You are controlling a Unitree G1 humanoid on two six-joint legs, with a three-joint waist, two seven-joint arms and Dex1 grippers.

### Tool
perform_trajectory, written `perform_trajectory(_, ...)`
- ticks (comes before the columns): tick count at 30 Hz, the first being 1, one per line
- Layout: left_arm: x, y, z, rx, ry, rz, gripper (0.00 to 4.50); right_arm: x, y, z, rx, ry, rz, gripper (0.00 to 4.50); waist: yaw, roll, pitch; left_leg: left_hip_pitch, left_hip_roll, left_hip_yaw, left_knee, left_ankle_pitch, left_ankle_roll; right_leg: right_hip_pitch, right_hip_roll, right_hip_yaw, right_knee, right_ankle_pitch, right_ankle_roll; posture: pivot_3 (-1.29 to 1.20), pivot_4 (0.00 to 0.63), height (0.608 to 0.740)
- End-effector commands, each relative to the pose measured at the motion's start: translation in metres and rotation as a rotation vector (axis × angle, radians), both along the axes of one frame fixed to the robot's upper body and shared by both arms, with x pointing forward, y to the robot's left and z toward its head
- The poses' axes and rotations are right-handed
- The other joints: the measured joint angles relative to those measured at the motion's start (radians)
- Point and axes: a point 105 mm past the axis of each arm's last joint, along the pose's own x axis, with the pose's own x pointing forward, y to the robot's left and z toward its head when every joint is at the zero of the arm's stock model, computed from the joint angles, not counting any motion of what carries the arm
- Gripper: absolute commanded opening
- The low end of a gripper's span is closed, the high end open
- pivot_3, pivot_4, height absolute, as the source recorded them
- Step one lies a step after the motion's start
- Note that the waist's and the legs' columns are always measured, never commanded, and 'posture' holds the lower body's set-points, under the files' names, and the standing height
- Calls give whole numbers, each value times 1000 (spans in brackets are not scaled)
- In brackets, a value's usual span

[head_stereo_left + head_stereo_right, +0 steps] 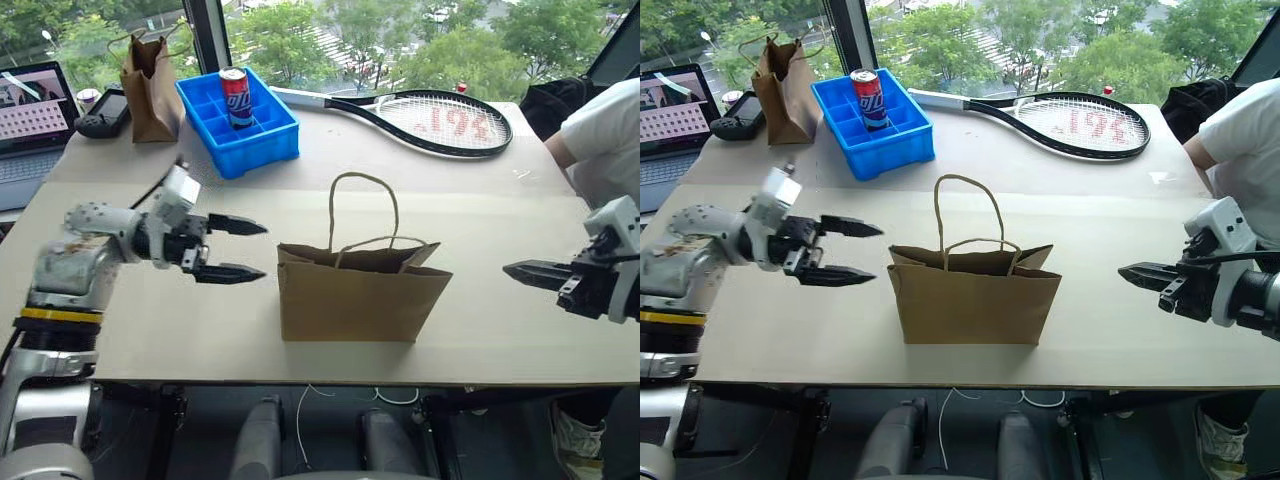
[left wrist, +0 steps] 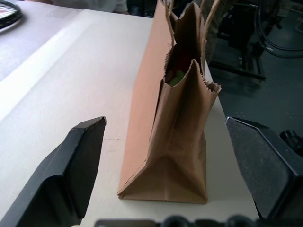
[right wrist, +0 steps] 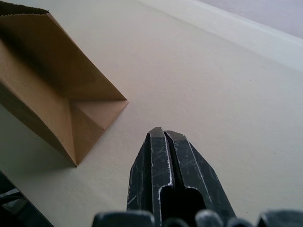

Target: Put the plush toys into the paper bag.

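Brown bag (image 1: 350, 295) stands mid-frame between left gripper (image 1: 238, 248), fingers apart and empty, and right gripper (image 1: 520, 270), fingers together; lime toy (image 2: 177, 78) shows inside.

A plain tan-brown paper bag (image 1: 350, 295) with lighter tan handles was seen on a pale beige table (image 1: 480, 220). Lime green and red were glimpsed inside its mouth (image 2: 177, 75). A bright blue tray (image 1: 238, 122) held a red, white and blue can (image 1: 235, 97). A black-framed racket (image 1: 440, 122) bore red marks on white strings.
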Motion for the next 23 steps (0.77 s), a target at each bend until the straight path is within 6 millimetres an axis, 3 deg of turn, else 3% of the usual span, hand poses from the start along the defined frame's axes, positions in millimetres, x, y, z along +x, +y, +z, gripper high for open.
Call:
perform_trajectory(1, -6, 18, 10, -74, 33, 141, 4450, -9, -5, -7, -48, -14, 74, 0, 1, 0, 0, 1, 0, 0, 0, -1, -2, 1, 0, 0, 0, -1, 0, 0, 150, 740)
perform_trajectory(2, -5, 22, 8, -79, 46, 172, 4450, -10, -5, -10, -40, -19, 83, 0, 3, 0, 0, 1, 0, 0, 0, -3, -5, 1, 0, 0, 0, -1, 1, 0, 150, 740)
perform_trajectory(4, 1, 41, -22, 21, 52, 339, 4500, -7, -9, -29, -151, -102, 117, 603, 3, 0, 0, 1, 0, 0, 0, -4, -6, 1, -1, 0, 0, -1, 1, 0, 150, 740)
perform_trajectory(6, -3, 49, -37, 53, 60, 387, 4500, -6, -2, -35, -141, -175, 149, 1136, 1, 0, 0, 2, 0, 1, 0, -4, -6, 1, -1, 0, 0, -1, 2, 0, 150, 740)
perform_trajectory(9, -6, 52, -46, 34, 65, 455, 4500, -5, 4, -36, -106, -229, 172, 2330, -1, 0, 0, 1, 0, 1, 0, -5, -8, 0, -1, -1, 0, -1, 2, 0, 150, 740)
perform_trajectory(12, -9, 52, -51, 44, 42, 494, 4500, -4, 8, -32, -50, -264, 178, 3226, -1, 0, 0, 1, 0, 2, 0, -5, -8, 0, -1, 0, 0, -1, 1, 0, 150, 740)
perform_trajectory(15, -5, 55, -58, 110, -36, 567, 4500, -3, 17, -20, -19, -300, 206, 4382, 1, 0, 0, 2, 0, 3, 0, -5, -8, 0, -2, -1, 0, -1, 1, 0, 150, 740)
perform_trajectory(23, -3, 50, -69, 152, -76, 572, 4500, -4, 27, -11, 57, -259, 214, 4474, 5, 0, 0, 2, 0, 5, -1, -5, -9, -1, -4, -1, -1, 0, 0, 0, 150, 740)
